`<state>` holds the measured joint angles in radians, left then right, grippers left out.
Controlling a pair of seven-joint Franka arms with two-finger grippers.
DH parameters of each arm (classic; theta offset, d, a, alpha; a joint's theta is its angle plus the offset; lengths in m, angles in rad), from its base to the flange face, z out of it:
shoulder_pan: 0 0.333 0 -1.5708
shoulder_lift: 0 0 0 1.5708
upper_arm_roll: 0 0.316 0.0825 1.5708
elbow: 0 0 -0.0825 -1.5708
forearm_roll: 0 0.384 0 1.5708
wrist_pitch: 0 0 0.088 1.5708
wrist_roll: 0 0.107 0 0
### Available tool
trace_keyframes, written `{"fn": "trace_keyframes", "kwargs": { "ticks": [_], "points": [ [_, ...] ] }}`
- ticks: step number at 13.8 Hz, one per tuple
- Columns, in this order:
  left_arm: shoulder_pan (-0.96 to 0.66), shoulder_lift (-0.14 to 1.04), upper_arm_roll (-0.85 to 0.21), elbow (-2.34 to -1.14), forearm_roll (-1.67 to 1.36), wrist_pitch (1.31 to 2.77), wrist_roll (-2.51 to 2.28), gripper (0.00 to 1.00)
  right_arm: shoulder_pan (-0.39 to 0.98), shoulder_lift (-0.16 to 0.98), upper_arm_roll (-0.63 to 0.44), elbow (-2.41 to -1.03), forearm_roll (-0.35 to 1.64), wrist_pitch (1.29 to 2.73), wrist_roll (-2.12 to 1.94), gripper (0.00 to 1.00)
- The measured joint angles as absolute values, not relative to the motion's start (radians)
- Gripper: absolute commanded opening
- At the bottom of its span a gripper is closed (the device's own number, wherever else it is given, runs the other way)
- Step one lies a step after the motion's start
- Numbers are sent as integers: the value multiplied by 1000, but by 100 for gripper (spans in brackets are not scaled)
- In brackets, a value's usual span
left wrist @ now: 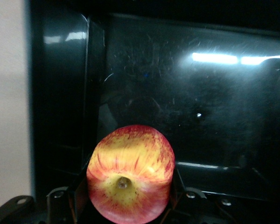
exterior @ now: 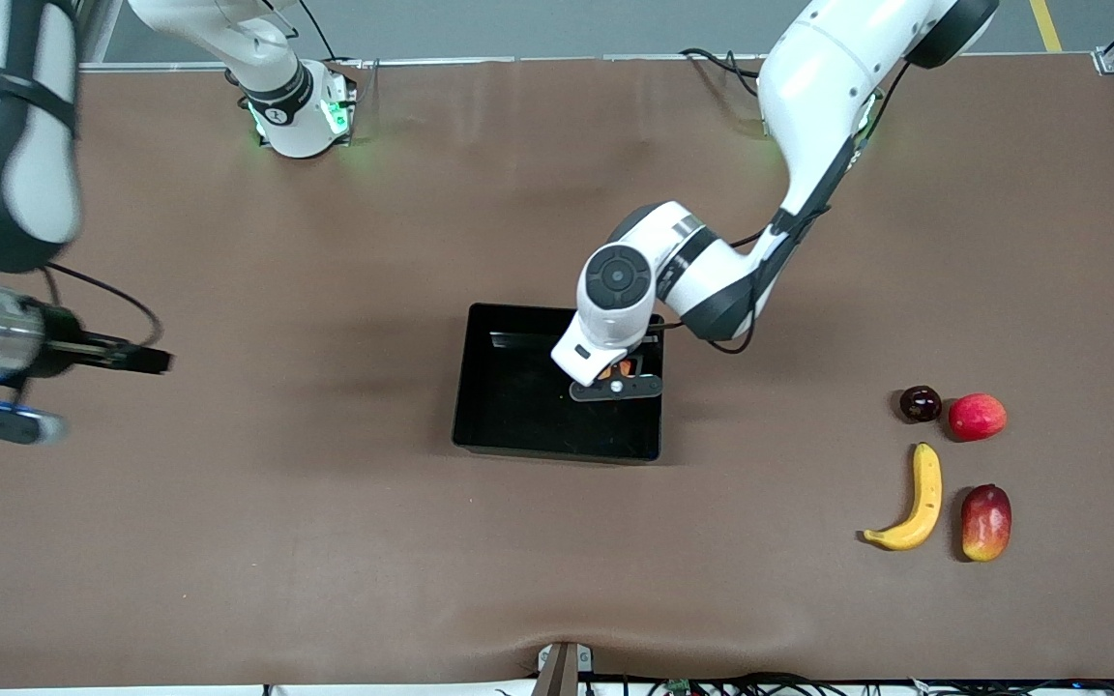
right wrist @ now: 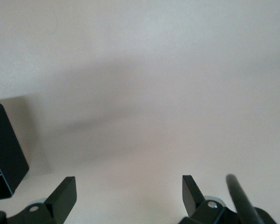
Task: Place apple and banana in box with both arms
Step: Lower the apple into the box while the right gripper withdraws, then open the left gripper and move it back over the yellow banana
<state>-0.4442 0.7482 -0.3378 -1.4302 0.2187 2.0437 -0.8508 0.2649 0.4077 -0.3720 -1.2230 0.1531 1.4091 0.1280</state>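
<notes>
My left gripper (exterior: pixel 617 377) is shut on the apple (left wrist: pixel 129 172), red mottled with yellow streaks, and holds it well above the floor of the black box (exterior: pixel 509 416). In the front view only a sliver of the apple (exterior: pixel 624 367) shows under the hand. The box's glossy floor (left wrist: pixel 200 116) fills the left wrist view. The banana (exterior: pixel 913 503) lies on the table toward the left arm's end, nearer to the front camera than the box. My right gripper (exterior: pixel 153 362) is open and empty over bare table toward the right arm's end; its fingers (right wrist: pixel 65 191) stand wide apart, with a corner of the box (right wrist: pixel 2 149) in view.
Beside the banana lie a dark purple round fruit (exterior: pixel 921 403), a pinkish-red round fruit (exterior: pixel 978 417) and a red-yellow mango-like fruit (exterior: pixel 986 522). The brown table (exterior: pixel 325 541) stretches wide around the box.
</notes>
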Motion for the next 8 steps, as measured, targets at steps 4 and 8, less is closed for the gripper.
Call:
{"fn": "trace_keyframes", "kwargs": {
  "ticks": [4, 8],
  "points": [
    [-462, 794, -337, -1423, 230, 2045, -851, 0, 219, 307, -387, -1228, 153, 1395, 78, 100],
    [-478, 821, -337, -1421, 236, 2045, -850, 40, 220, 173, -386, -1370, 107, 1439, 68, 100]
  ]
}}
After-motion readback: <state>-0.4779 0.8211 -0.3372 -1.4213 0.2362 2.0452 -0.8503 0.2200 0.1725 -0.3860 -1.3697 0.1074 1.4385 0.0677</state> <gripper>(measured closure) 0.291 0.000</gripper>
